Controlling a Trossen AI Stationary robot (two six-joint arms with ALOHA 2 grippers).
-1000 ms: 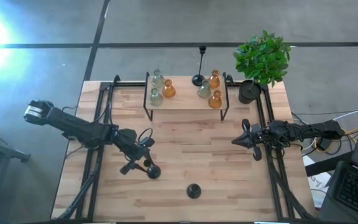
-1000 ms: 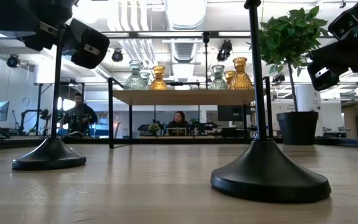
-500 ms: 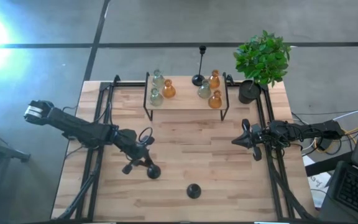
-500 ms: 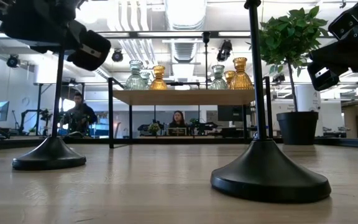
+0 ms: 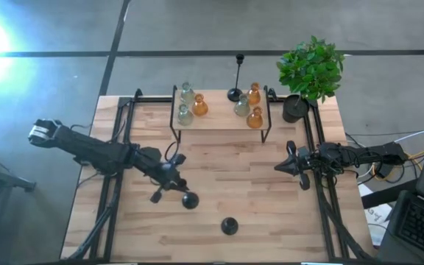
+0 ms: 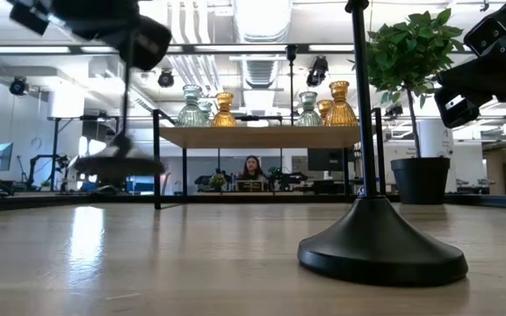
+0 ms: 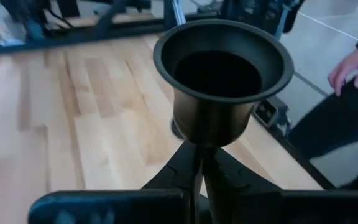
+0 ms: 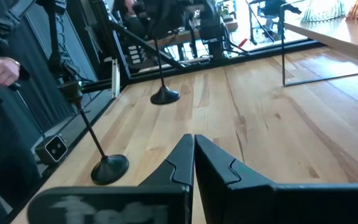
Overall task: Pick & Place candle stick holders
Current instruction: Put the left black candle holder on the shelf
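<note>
My left gripper (image 5: 166, 184) is shut on a black candle stick holder with a round base (image 5: 190, 199) and a thin stem, over the table's near left part. A second black holder (image 5: 229, 225) stands on its base near the front edge. A third black one (image 5: 235, 94) stands at the back of the wooden shelf (image 5: 219, 121), beside amber (image 5: 199, 107) and clear glass holders (image 5: 185, 114). My right gripper (image 5: 282, 166) hangs shut at the right, touching nothing. My left gripper pinches the holder's thin stem (image 7: 199, 163) between its two fingers, just under the cup (image 7: 219, 68) at the top. The fingers come from the table's left and lie across the stem. The holder is lifted clear, and its base (image 6: 117, 164) hangs above the table.
A potted green plant (image 5: 311, 70) stands at the far right corner beside the shelf. Black metal rails (image 5: 116, 147) run along both table sides. A person's hand (image 7: 353, 65) shows beyond the table edge. Bare wood lies between the shelf and the standing holder.
My left gripper has shut on the stem of the black holder and gone up and a little toward the table's right edge. The holder, which stood on the table, is now lifted clear with its base hanging above the wood.
</note>
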